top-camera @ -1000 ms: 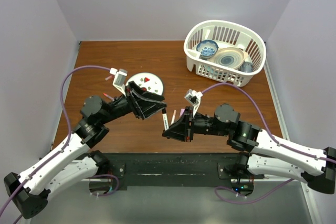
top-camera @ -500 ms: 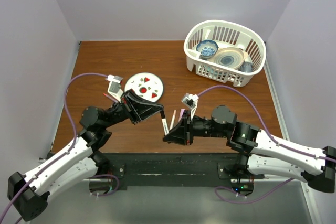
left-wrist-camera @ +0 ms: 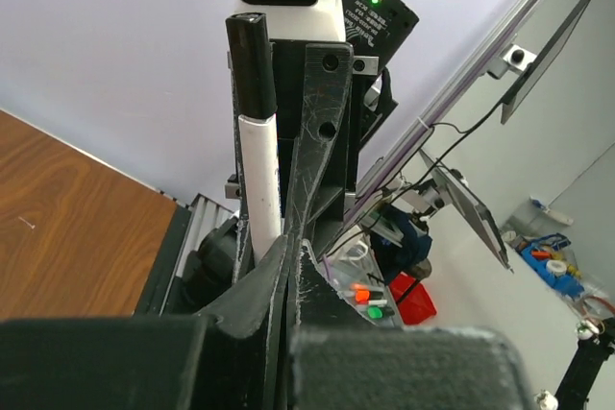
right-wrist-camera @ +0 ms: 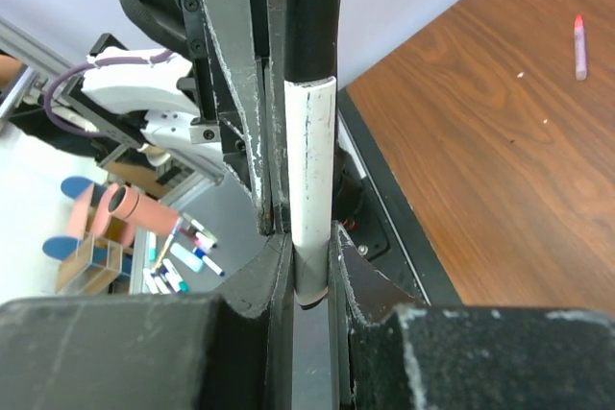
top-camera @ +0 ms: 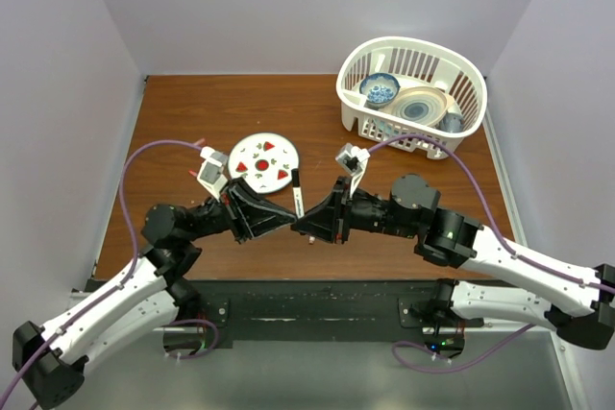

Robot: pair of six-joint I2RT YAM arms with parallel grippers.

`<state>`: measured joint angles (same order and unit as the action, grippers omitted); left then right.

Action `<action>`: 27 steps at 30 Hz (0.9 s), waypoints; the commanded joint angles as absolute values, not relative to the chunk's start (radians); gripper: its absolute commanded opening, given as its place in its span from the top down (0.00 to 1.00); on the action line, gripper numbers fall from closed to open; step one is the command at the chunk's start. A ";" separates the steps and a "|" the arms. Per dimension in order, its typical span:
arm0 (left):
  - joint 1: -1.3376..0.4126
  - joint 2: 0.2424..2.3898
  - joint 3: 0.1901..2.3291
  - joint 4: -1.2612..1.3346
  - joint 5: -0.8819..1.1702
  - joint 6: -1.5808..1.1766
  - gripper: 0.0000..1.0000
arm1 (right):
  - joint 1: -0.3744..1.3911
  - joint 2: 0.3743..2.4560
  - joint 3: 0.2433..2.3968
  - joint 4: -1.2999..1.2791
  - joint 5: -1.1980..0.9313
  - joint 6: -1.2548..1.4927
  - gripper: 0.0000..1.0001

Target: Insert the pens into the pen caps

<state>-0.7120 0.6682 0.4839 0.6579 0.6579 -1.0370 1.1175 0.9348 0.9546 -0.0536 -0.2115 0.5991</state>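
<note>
My right gripper [right-wrist-camera: 309, 237] is shut on the lower end of the white pen [right-wrist-camera: 312, 170], which stands upright between its jaws. A dark cap [right-wrist-camera: 312, 7] sits on the pen's upper end. From above, the pen [top-camera: 298, 197] rises where the two grippers meet over the table's near middle. My left gripper [left-wrist-camera: 288, 242] is shut with nothing between its jaws, and its fingers [right-wrist-camera: 231, 93] press against the side of the white pen [left-wrist-camera: 258, 180]. A small pink piece with a reddish tip [right-wrist-camera: 579, 45] lies on the wood; whether it is pen or cap I cannot tell.
A white plate with strawberry prints [top-camera: 264, 156] lies just behind the left gripper [top-camera: 286, 223]. A white basket [top-camera: 423, 144] holding bowls and dishes stands at the back right. The table's black near edge runs under both arms.
The left gripper has shut and moved towards the table's near edge until it meets the right gripper. The right gripper has carried the white pen up and slightly back towards the table's middle.
</note>
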 commanded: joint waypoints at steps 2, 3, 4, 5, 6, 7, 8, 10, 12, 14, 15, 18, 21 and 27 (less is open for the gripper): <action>-0.713 0.620 0.563 0.379 0.626 -0.914 0.85 | 1.124 0.937 1.017 0.003 -0.178 0.560 1.00; -0.713 0.620 0.581 0.349 0.615 -0.898 0.76 | 1.126 0.933 1.012 0.003 -0.176 0.561 1.00; -0.715 0.621 0.600 0.297 0.606 -0.872 0.66 | 1.124 0.931 1.003 0.005 -0.181 0.564 1.00; -0.715 0.627 0.639 0.270 0.598 -0.858 0.52 | 1.126 0.933 0.999 0.006 -0.186 0.566 1.00; -0.713 0.632 0.659 0.244 0.588 -0.844 0.48 | 1.126 0.931 0.996 0.008 -0.189 0.565 1.00; -0.713 0.634 0.678 0.198 0.559 -0.815 0.42 | 1.124 0.933 0.986 0.008 -0.193 0.568 1.00; -0.715 0.635 0.714 0.175 0.540 -0.799 0.39 | 1.123 0.930 0.982 0.009 -0.207 0.569 1.00; -0.713 0.638 0.748 0.117 0.476 -0.758 0.34 | 1.126 0.927 0.967 0.014 -0.222 0.574 1.00; -0.713 0.652 0.798 0.095 0.442 -0.738 0.32 | 1.126 0.925 0.957 0.018 -0.251 0.575 1.00; -0.715 0.673 0.836 0.094 0.417 -0.724 0.32 | 1.124 0.919 0.945 0.023 -0.262 0.581 1.00; -0.715 0.679 0.847 0.100 0.417 -0.723 0.32 | 1.126 0.917 0.942 0.025 -0.273 0.583 1.00; -0.713 0.712 0.882 0.130 0.422 -0.723 0.32 | 1.124 0.911 0.936 0.028 -0.288 0.589 1.00; -0.713 0.736 0.900 0.162 0.440 -0.726 0.32 | 1.124 0.904 0.934 0.025 -0.302 0.591 1.00; -0.712 0.781 0.900 0.257 0.482 -0.768 0.31 | 1.126 0.896 0.930 0.026 -0.324 0.589 1.00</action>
